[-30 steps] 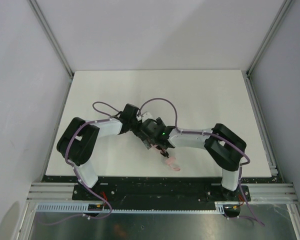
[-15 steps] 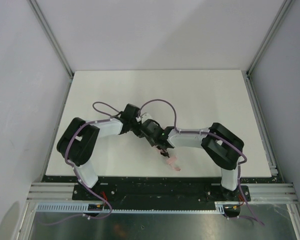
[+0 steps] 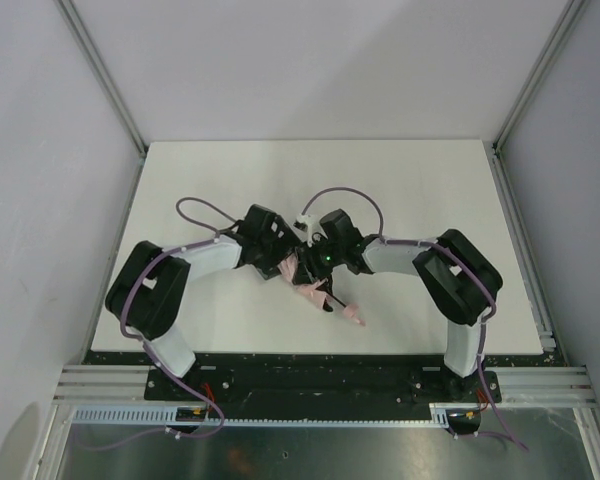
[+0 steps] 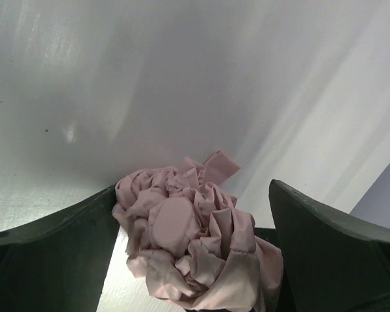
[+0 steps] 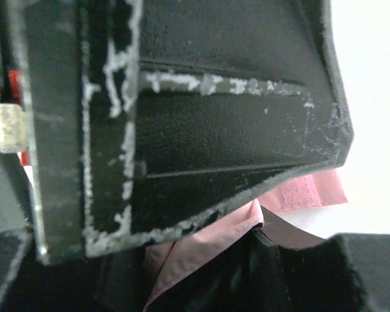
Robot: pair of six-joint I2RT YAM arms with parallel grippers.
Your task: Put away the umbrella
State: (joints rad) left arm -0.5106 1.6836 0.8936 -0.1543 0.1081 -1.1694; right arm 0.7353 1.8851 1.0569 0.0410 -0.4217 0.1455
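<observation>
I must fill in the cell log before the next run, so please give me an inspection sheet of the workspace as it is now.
Surface: white table, flat.
Job's things: the umbrella, pale pink, its fabric bunched and not wrapped, sits between the two grippers at the front middle; its handle points toward the near edge.
Clutter: nothing seen.
Grippers: the left gripper has the bunched fabric filling the gap between its fingers; the right gripper has pink fabric under one finger, but its grip cannot be told.
Cables: purple cables loop above both arms, apart from the umbrella.
Surroundings: grey walls and aluminium frame rails.
</observation>
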